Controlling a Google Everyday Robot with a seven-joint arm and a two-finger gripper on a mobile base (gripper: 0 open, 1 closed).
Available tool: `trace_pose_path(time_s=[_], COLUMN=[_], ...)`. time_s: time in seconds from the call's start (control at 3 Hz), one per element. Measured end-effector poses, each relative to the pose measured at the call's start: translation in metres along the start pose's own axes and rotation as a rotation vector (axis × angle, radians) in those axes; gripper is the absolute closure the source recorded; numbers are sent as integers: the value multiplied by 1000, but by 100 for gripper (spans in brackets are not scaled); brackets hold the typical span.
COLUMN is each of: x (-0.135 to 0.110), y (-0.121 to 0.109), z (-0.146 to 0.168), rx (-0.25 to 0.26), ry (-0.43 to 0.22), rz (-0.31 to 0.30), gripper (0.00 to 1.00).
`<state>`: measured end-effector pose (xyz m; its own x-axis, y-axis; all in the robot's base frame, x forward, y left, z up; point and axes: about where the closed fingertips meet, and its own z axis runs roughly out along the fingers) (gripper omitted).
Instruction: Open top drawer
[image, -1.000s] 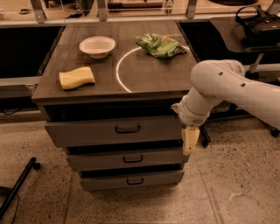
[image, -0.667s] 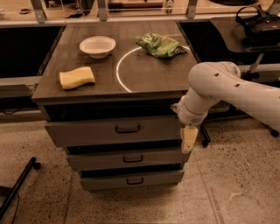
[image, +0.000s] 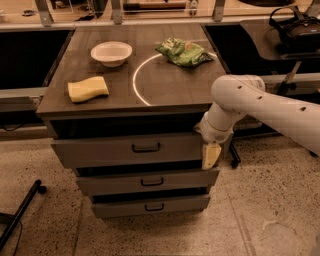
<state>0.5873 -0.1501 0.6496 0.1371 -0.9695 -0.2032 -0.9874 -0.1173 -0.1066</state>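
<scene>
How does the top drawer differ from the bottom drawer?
The top drawer has a taller, wider front than the bottom drawer. The gripper sits at the top drawer's right end, above the bottom drawer. Both are grey, with a small dark centre handle.

Arm (image: 265, 102): white, smooth tubular links dotted with small dark holes, bulbous rounded joint, white wrist; pale yellow gripper (image: 211, 156) at the right end of the top drawer (image: 100, 150).

Three drawers (image: 125, 149), one bowl (image: 111, 52), one sponge (image: 88, 89), one bag (image: 184, 52), one hand (image: 210, 156) at right
</scene>
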Motion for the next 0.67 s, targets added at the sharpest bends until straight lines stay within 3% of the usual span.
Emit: trace_pose_path(time_s=[0.33,0.67], x=[9,9], y=[35,45], z=[-10,-15], rx=[-48,-58], ry=[7,10], rz=[-3,-6], gripper=[54,77])
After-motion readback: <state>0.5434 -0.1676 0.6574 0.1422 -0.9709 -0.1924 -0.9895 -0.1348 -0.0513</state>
